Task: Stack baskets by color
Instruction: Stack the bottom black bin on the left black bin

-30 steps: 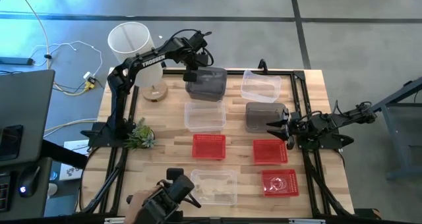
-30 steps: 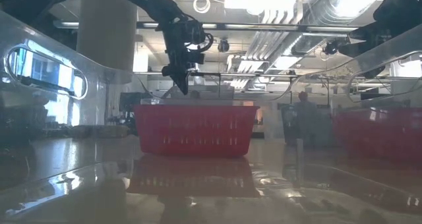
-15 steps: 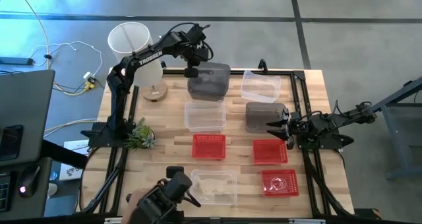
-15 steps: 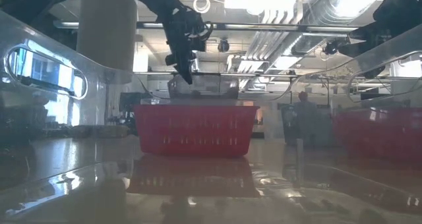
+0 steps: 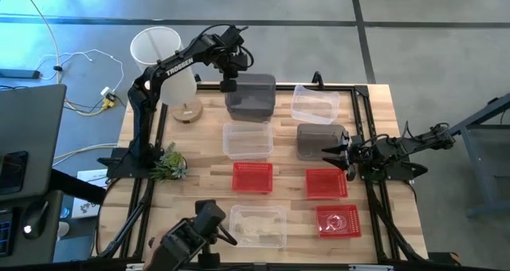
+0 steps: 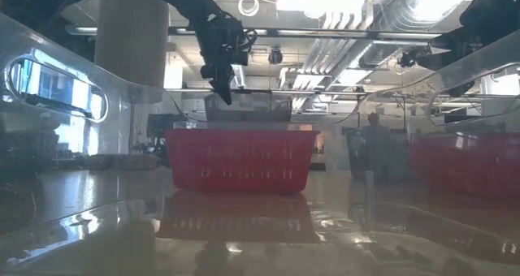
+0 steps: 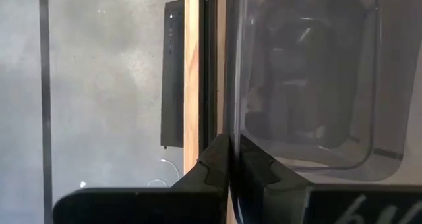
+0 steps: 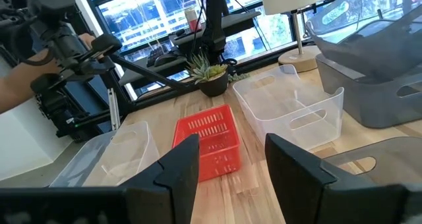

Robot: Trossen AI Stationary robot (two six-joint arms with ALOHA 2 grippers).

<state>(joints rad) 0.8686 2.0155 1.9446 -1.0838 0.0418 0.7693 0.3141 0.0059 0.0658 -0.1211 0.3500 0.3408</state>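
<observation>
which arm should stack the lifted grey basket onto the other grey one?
Left. Its gripper is already shut on the raised grey basket's wall; the right gripper sits open beside the second grey basket, holding nothing.

Overhead and table-level cameras share the red basket [image 5: 253, 177].

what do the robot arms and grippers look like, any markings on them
Both arms are dark, nearly black, with slim jointed links. The left arm carries white "TROSSEN" lettering along one link. The left gripper and right gripper each have two flat, angular black fingers. Thin dark cables run along the right arm.
</observation>
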